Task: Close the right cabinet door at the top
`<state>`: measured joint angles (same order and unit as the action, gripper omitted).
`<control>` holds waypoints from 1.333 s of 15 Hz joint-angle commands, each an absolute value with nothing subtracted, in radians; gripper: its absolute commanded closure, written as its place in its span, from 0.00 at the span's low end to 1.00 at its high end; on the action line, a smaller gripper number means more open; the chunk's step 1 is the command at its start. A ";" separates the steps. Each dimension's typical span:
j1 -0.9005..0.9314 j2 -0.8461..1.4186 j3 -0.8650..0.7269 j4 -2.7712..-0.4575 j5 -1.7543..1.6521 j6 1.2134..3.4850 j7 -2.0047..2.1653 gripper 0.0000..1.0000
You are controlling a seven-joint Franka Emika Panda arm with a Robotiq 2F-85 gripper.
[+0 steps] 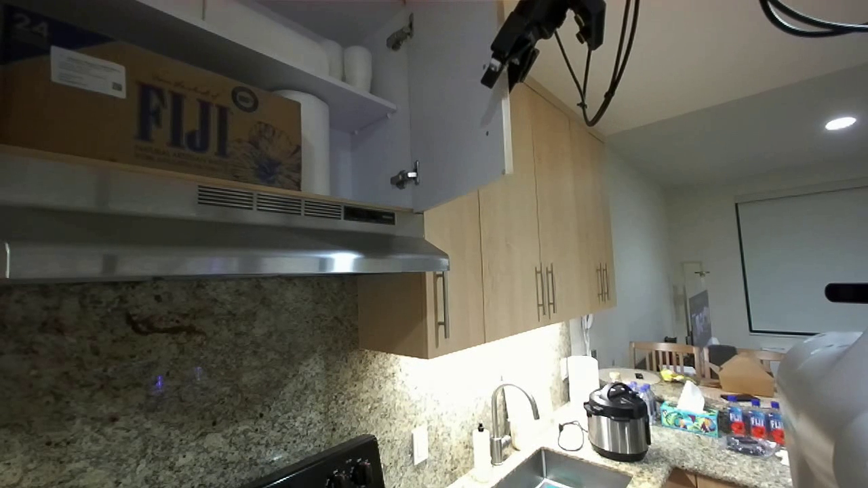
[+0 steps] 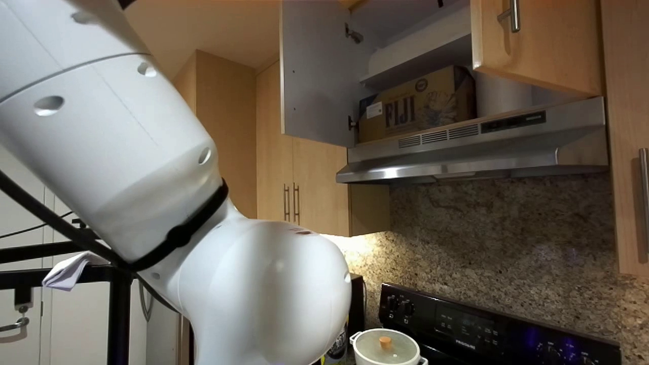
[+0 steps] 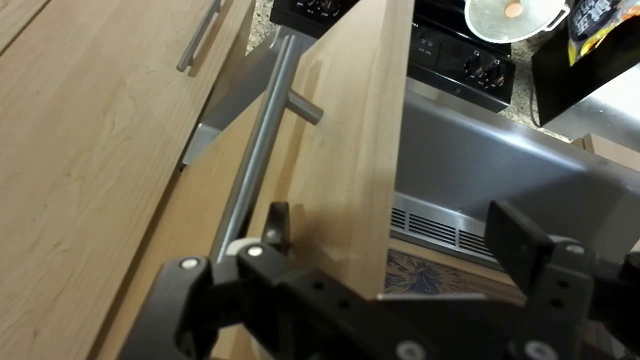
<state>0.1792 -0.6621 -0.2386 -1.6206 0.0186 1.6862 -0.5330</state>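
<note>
Above the range hood [image 1: 230, 237], the right cabinet door [image 1: 458, 102] stands swung out, our hand [image 3: 390, 225] spread astride its edge. We judge it rigid, light-swinging, best pushed at its bar handle [image 3: 256, 142].

in an exterior view: pale wall [image 1: 635, 203] right of centre | 1 lit ceiling light [image 1: 841, 123] upper right | dark-edged panel [image 1: 807, 261] far right | wooden chairs [image 1: 666, 348] lower right | light-wood cabinets [image 1: 512, 224] mid-frame, bright glow [image 1: 468, 371] below | speckled backsplash [image 1: 224, 379] lower left
</note>
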 commanded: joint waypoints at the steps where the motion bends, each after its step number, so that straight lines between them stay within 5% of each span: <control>1: 0.190 -0.591 -0.208 -1.556 0.050 1.689 -0.553 0.00; 20: 0.214 -0.515 -0.039 -1.494 0.050 1.800 -0.559 0.00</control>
<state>0.2022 -0.5416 -0.0489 -1.5265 0.0382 1.7804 -0.5323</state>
